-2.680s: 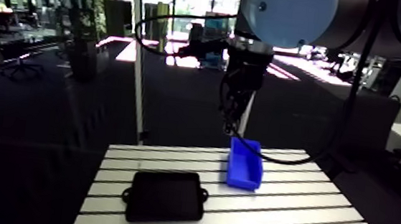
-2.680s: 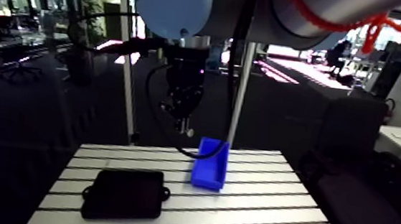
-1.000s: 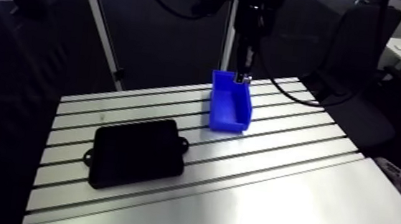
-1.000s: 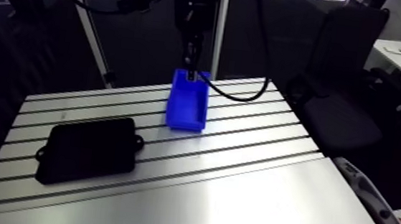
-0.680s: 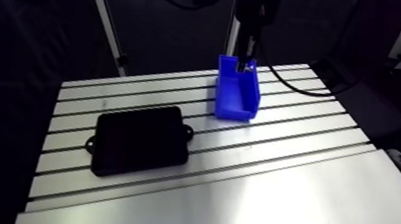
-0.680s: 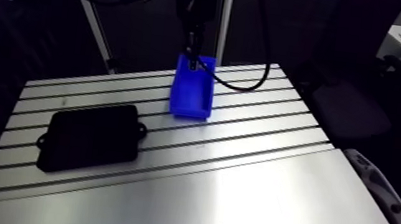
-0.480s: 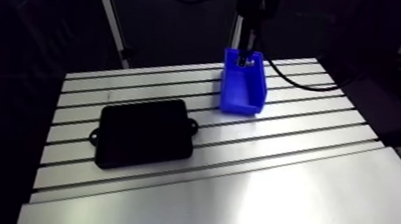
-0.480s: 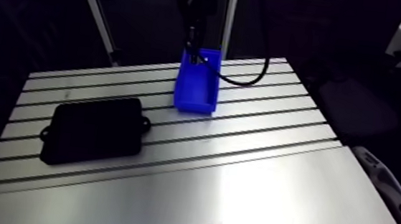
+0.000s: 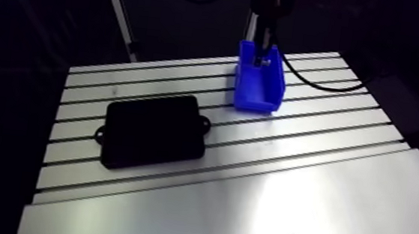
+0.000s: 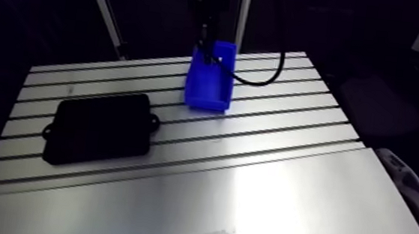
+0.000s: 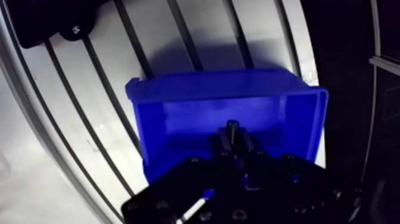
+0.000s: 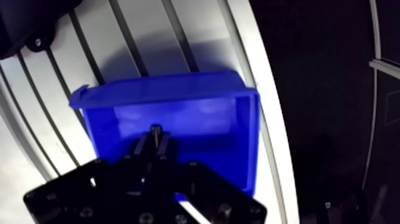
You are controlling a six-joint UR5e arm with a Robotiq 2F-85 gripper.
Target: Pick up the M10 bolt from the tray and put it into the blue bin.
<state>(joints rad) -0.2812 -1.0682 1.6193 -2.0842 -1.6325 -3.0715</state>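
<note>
**Item: M10 bolt** [image 11: 231, 126]. Only a small grey tip shows in the wrist view. It is inside the outline of the blue bin [image 11: 208, 84], over the bin's floor and between its walls. I cannot tell whether it touches the floor.

**Holder: end effector** [image 11: 233, 139]. The two dark fingers are drawn almost together, with the bolt's tip pinched between them. In the arm view they come down into the end of the bin farthest from the camera.

**Receptacle: blue bin.** An open-topped plastic box that looks light. One end has a lower lip, and the bolt hangs nearer the taller end wall.

**Source: black tray** [image 9: 152, 131]. It is well apart from the bin, and its inside is too dark to read.

**Support: surface** [image 9: 300, 204]. Slotted aluminium. The bin stands across the slots near the edge farthest from the camera.

**Step in hand (judged): release.** The carry looks finished, and what remains is letting go.

**Handling notes:**
- Part the fingers while they are inside the bin's walls and low over its floor, so the bolt drops a short way and does not bounce out.
- Open only enough to free the bolt. The tall end wall is near, and a finger that catches it could push the bin along the surface.
- A bolt rolls, so it should go down away from the low lip.
- Draw straight up out of the bin before moving sideways.
</note>
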